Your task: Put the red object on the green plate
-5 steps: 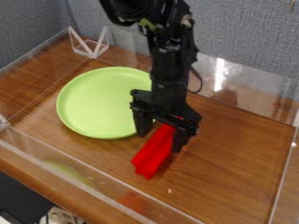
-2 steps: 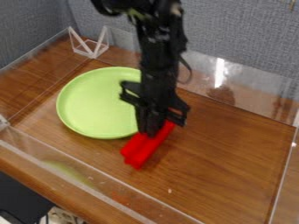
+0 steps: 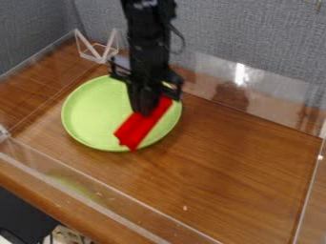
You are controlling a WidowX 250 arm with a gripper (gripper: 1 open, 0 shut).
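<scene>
The black robot gripper [image 3: 149, 98] points straight down, its jaws pinched on the upper end of the bright red rectangular block [image 3: 140, 126]. The block hangs tilted below the jaws, its free end dipping toward the camera and slightly to the left. Beneath the gripper lies the large round lime-green plate [image 3: 91, 105], resting on the brown wooden tabletop [image 3: 242, 162]; the block's lower end appears to sit over the plate's near rim, though whether it touches the plate or hangs just above cannot be told from this view. A clear plastic wall [image 3: 51, 191] borders the table on the near side, and a small clear plastic corner piece with pale edges sits well behind the gripper, to its left.

The step in hand looks like the carry: the block is gripped and over the plate's edge. The next move likely calls for shifting a little further over the plate's middle, lowering until the block rests flat, then spreading the jaws to release it inside the rim.
</scene>
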